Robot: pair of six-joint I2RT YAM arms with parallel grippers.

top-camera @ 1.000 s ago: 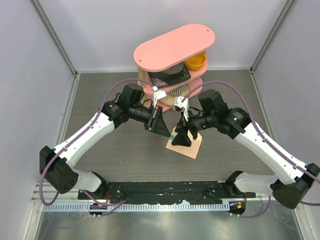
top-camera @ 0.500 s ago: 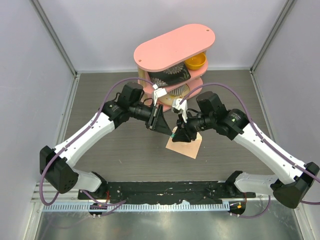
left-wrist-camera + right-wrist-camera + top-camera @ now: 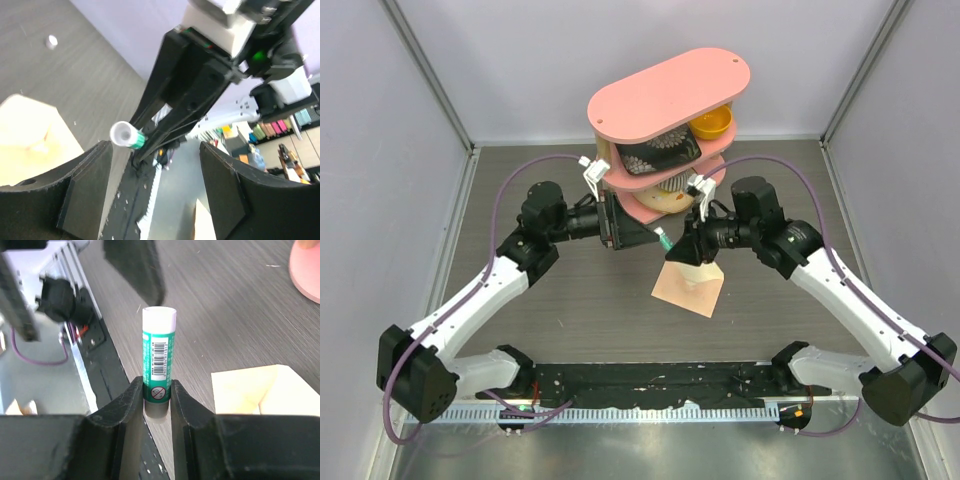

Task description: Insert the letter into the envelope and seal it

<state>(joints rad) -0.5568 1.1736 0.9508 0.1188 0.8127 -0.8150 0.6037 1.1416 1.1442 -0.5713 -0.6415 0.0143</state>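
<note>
Since a second ago the left gripper (image 3: 152, 195) has drawn back left and opened wide, empty. The right gripper (image 3: 157, 395) has closed and now pinches a green, white-capped glue stick (image 3: 158, 355) above the peach envelope (image 3: 688, 288), which lies mid-table. The letter cannot be told apart from it. Grey wood-grain table (image 3: 570, 300), pale walls (image 3: 400, 150). The stick's barcode label (image 3: 159, 362) has print too small to read.

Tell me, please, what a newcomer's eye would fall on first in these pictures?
First, the green glue stick with a white cap, pinched in the right claw over the far edge of a peach envelope on the grey table. Facing it, the left claw stands open and empty; behind both rises a pink shelf holding a yellow bowl.
</note>
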